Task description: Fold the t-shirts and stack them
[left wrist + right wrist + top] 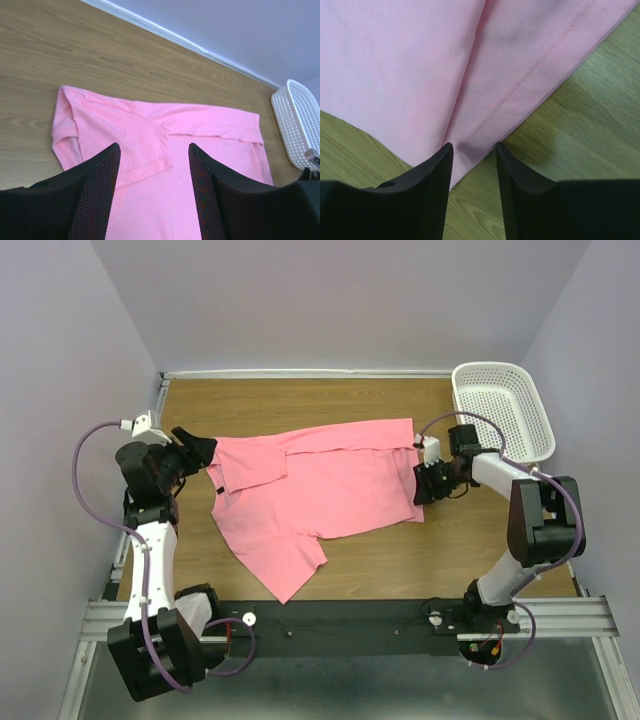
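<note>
So, 1 shirt (320, 490) in play here, lying across the middle of the table (400, 565) and partly folded. A strip along the far edge is turned over onto the body, a sleeve lies flat on top at the left, and a pointed flap trails toward the near edge. The basket (505, 410) sits off in the far right corner, apart from it.

The left gripper (195, 452) hangs just off the shirt's left end, jaws wide with nothing between them. The right gripper (422, 483) is down at the right end, jaws about half apart and straddling the hem corner. In the wrist view the cloth sits between the tips, but I don't see it pinched.

My guess at the step: grab the right end to tug it out straight. To do it well I'd catch both layers at that corner, since a crease runs right into the gap. I'd also bite behind the stitched hem line, not on the very edge, so it doesn't slip out. Then lift low and move slow, or the loose flap could bunch.

Material-wise it's a thin matte salmon knit with soft creases, probably limp wherever it's unsupported. The wood-grain table looks smooth, so the cloth should slide easily. The pads (427, 190) are black with a fine mesh texture, which should grip fabric decently. The basket is white plastic lattice and looks rigid.
</note>
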Motion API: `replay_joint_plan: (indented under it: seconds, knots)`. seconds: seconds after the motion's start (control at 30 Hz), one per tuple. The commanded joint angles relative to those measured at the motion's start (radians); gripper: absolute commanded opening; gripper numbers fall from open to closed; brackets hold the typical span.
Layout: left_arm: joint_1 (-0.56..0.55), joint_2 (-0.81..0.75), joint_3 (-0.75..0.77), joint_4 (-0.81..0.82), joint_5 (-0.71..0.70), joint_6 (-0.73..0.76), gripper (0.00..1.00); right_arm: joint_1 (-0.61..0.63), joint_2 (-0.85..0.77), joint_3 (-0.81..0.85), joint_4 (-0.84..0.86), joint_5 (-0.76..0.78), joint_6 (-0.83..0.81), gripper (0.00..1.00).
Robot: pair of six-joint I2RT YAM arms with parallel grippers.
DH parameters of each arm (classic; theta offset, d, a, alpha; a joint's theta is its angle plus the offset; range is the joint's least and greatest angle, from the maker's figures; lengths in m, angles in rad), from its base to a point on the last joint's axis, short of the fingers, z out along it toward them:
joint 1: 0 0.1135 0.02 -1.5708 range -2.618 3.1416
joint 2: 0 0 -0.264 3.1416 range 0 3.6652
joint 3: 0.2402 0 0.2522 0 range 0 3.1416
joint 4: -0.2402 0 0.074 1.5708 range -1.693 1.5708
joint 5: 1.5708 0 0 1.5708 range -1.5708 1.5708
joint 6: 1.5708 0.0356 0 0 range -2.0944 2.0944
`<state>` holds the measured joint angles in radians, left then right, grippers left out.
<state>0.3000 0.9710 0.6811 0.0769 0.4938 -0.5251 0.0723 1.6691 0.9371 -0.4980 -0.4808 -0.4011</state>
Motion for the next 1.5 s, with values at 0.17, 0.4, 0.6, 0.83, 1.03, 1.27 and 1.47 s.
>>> replay_joint_plan:
  seconds: [0.17, 0.4, 0.6, 0.83, 1.03, 1.27, 1.47]
  knots:
    - [-0.007, -0.086, -0.026, -0.005, 0.170, -0.003, 0.65, 0.003, 0.032, -0.012, -0.073, 0.053, 0.025, 0.12]
    - [-0.105, -0.072, 0.049, -0.063, 0.166, 0.060, 0.65, -0.011, -0.043, -0.011, -0.074, 0.203, 0.016, 0.01]
    - [-0.234, -0.028, 0.144, -0.155, 0.103, 0.154, 0.65, -0.020, -0.043, 0.000, -0.076, 0.278, -0.027, 0.01]
    - [-0.386, -0.028, 0.209, -0.262, 0.029, 0.253, 0.65, -0.035, -0.005, 0.042, -0.070, 0.352, -0.070, 0.04]
    - [-0.467, -0.066, 0.258, -0.276, 0.003, 0.309, 0.65, -0.058, 0.021, 0.083, -0.063, 0.374, -0.093, 0.04]
    - [-0.555, -0.107, 0.340, -0.264, -0.053, 0.422, 0.65, -0.065, 0.060, 0.120, -0.062, 0.363, -0.102, 0.06]
    - [-0.639, -0.166, 0.386, -0.239, -0.050, 0.592, 0.69, -0.068, -0.002, 0.105, -0.070, 0.308, -0.143, 0.37]
